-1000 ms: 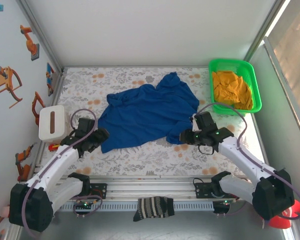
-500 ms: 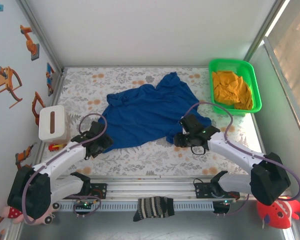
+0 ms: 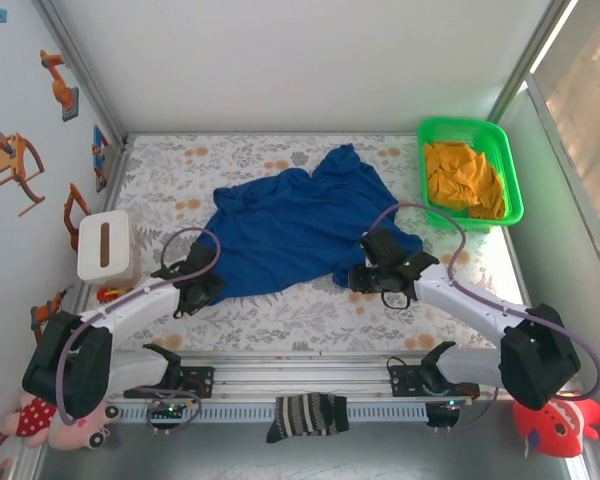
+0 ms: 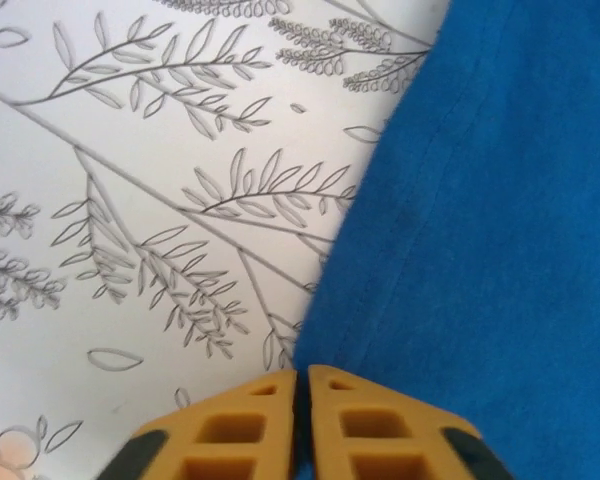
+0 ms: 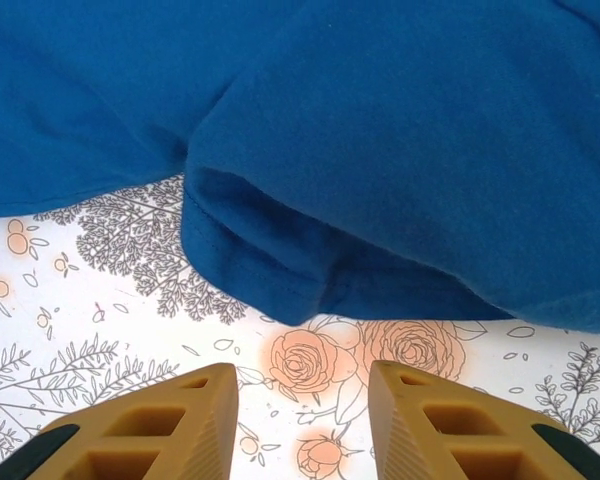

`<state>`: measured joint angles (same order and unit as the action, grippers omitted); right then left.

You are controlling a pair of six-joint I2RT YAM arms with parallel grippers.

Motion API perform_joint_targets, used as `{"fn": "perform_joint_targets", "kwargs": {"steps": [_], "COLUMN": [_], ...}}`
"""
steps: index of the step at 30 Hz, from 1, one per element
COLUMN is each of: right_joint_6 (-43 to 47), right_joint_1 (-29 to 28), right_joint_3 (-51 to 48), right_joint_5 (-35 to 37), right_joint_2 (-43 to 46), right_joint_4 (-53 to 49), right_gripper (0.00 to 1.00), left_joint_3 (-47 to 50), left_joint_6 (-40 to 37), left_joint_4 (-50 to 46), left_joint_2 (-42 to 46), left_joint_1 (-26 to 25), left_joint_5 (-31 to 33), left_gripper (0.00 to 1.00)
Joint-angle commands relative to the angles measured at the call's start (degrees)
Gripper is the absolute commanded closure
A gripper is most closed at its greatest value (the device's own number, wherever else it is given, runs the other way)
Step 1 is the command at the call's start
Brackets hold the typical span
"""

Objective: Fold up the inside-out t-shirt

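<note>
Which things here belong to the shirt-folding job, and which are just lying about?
For the job: blue t-shirt, left gripper, right gripper.
Lying about: green basket, orange cloth, striped sock, white box.

Left wrist view: t-shirt point(image 4: 500, 200) ran off top, right and bottom edges. Whether the closed left gripper point(image 4: 302, 385) pinched its hem could not be told. Overhead, its fingertips were hidden under the wrist.
</note>
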<state>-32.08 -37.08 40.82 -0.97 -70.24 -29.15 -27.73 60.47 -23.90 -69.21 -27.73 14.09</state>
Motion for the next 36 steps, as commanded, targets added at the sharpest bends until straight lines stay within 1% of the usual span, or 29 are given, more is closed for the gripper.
{"fn": "perform_joint_targets", "kwargs": {"steps": [1, 8, 12, 16, 18, 19, 21, 22, 24, 26, 29, 31, 34, 36], "right_joint_6": [0.5, 1.0, 1.0, 1.0, 0.7, 0.8, 1.3, 1.7, 2.9, 4.2, 7.1, 9.2, 11.8, 12.9], "right_joint_1": [-1.1, -2.0, -2.1, -2.1, -2.1, -2.1, -2.0, -1.9, -1.3, 0.5, 4.4, 8.2, 13.5, 15.6], "right_joint_3": [1.5, 2.6, 3.2, 2.3, 1.6, 1.4, 1.4, 1.7, 2.6, 4.5, 10.1, 15.1, 20.7, 23.5], "right_joint_5": [-1.8, 0.9, 3.6, 3.0, 3.2, 3.4, 4.5, 5.5, 6.7, 7.1, 6.9, 6.4, 5.3, 5.0], "right_joint_2": [-2.2, -6.8, -10.0, -13.9, -15.6, -16.2, -15.9, -14.7, -10.3, -4.5, 4.5, 9.1, 12.9, 13.5], "right_joint_4": [1.3, 3.5, 4.0, 6.6, 7.8, 8.1, 7.5, 6.3, 3.6, -0.3, -7.3, -12.2, -16.6, -18.9], "right_gripper": [0.62, 0.58, 0.57, 0.58, 0.64, 0.73, 0.96, 1.00, 1.00, 1.00, 1.00, 1.00, 1.00, 1.00], "left_joint_3": [-1.0, -4.1, -4.1, -3.7, -3.8, -3.8, -4.1, -4.4, -5.2, -6.5, -9.8, -12.6, -15.7, -17.5], "left_joint_6": [-0.6, -2.8, -2.8, -2.8, -3.1, -3.3, -4.1, -5.0, -6.8, -9.1, -12.5, -14.6, -16.7, -17.7], "left_joint_4": [1.4, -4.4, -5.6, -5.8, -5.8, -5.8, -5.9, -5.9, -6.0, -6.3, -7.9, -9.1, -9.9, -10.3], "left_joint_2": [-0.1, 6.9, 10.3, 11.5, 11.6, 11.7, 12.1, 12.3, 13.0, 13.8, 14.2, 14.4, 14.5, 14.5], "left_joint_1": [-0.3, -0.1, 0.5, 1.2, 1.7, 2.0, 3.4, 4.7, 7.7, 10.6, 14.1, 16.0, 18.3, 19.7], "left_joint_5": [-0.8, 2.7, 2.8, 2.5, 2.3, 2.1, 1.7, 1.1, -0.4, -1.6, -2.9, -3.5, -4.7, -5.6], "left_gripper": [1.00, 1.00, 1.00, 1.00, 1.00, 1.00, 1.00, 1.00, 1.00, 1.00, 1.00, 1.00, 1.00, 1.00]}}
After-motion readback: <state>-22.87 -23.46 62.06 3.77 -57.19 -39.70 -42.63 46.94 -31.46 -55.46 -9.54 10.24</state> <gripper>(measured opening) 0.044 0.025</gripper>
